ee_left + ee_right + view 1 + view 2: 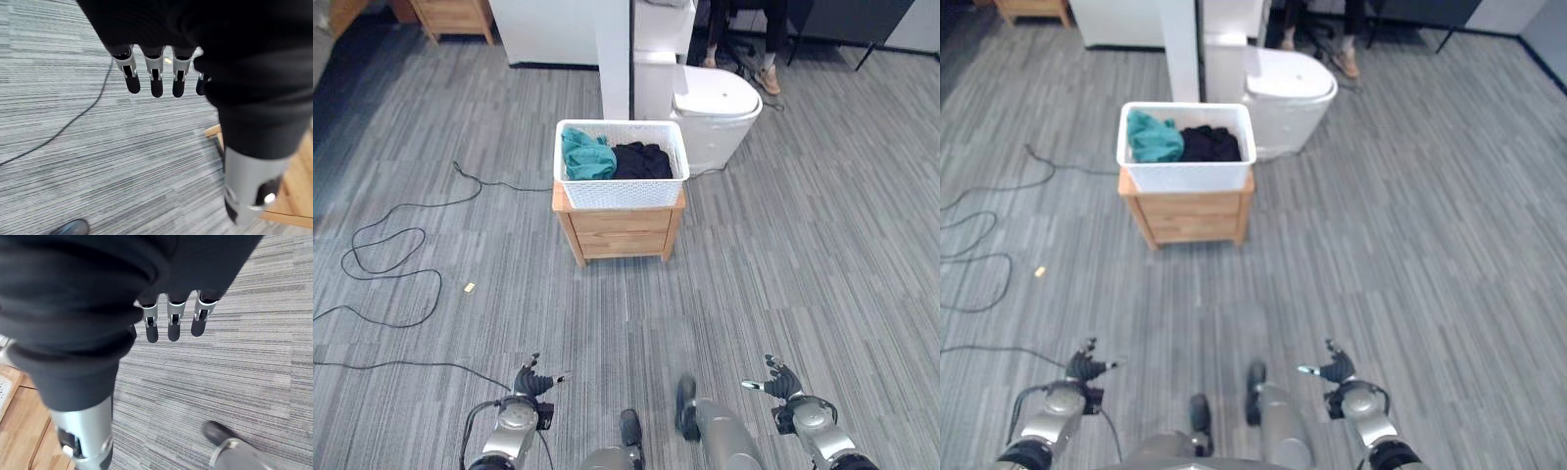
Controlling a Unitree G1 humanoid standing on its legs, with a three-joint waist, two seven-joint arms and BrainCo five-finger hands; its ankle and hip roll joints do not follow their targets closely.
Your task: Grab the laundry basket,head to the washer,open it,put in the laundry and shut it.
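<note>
Left hand (530,384): low at the near edge on the left, over bare floor, fingers straight and spread, nothing in it.
Right hand (782,384): low at the near edge on the right, fingers straight too, holding nothing, well apart from the left one.
Floor (803,245): grey striped carpet, running from the hands up to everything ahead.
White unit (710,108): rounded, standing on the floor just behind and to the right of the basket.
Wooden stand (619,231): small cabinet with a drawer front, dead ahead in mid-floor, well away from both hands.
Laundry basket (623,190): white, perforated walls, sitting on top of the wooden stand, upright.
Dark clothes (641,160): piled in the basket's right half.
Teal garment (586,156): bunched in the basket's left half, touching the dark pile.
Person (766,70): legs and a shoe at the far edge, behind the white unit.
Scrap (469,287): a small yellowish bit on the carpet, left of the stand.
</note>
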